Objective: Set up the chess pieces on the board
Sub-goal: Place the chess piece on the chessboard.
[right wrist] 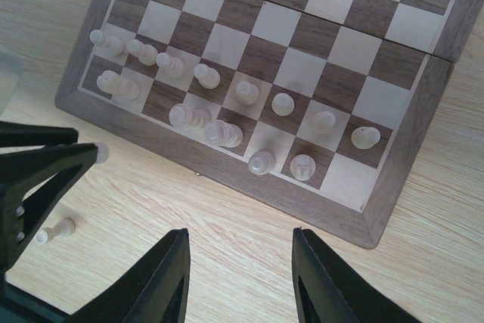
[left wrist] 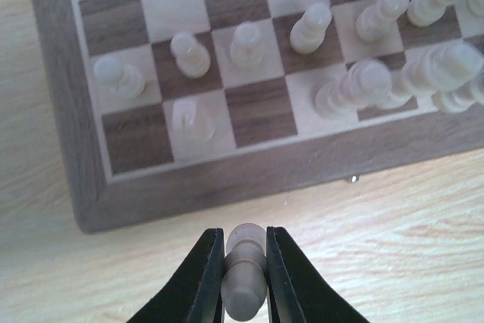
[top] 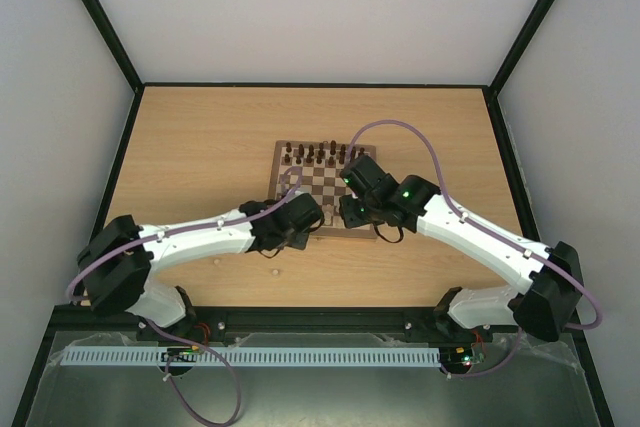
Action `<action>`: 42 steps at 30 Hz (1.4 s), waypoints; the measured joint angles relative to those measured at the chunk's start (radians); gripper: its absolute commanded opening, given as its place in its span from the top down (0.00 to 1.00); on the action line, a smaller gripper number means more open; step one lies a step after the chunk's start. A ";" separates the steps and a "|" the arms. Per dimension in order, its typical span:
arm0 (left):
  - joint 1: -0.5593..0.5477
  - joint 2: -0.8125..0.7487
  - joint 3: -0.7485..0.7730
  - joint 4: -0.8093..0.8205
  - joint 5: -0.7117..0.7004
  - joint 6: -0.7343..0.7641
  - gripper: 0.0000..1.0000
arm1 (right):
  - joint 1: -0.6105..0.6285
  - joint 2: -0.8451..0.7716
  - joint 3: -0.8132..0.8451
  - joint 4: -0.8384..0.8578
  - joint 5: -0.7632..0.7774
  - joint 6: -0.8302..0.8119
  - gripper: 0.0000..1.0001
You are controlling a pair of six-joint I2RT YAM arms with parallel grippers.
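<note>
The left pincer (left wrist: 243,237) is clamped on a pale piece (left wrist: 243,277). The piece's long axis runs along the fingers, one end poking out between the tips toward the board (left wrist: 249,173). The pincer hangs over the bare tabletop (left wrist: 393,225), just short of the board's near border. The board lies straight ahead of it. The nearest row has gaps, a dark corner square (left wrist: 136,138) ahead and to the left and another dark square (left wrist: 261,111) almost dead ahead. Most of the other pale chessmen (left wrist: 302,29) stand in the two near rows. The right pincer (right wrist: 242,262) is spread apart and empty, also just off that border. The next move likely belongs to the left arm: forward onto a free square.
</note>
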 measured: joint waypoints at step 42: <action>0.102 0.266 0.177 0.085 0.033 0.166 0.86 | 0.000 -0.032 -0.018 -0.028 0.029 0.000 0.62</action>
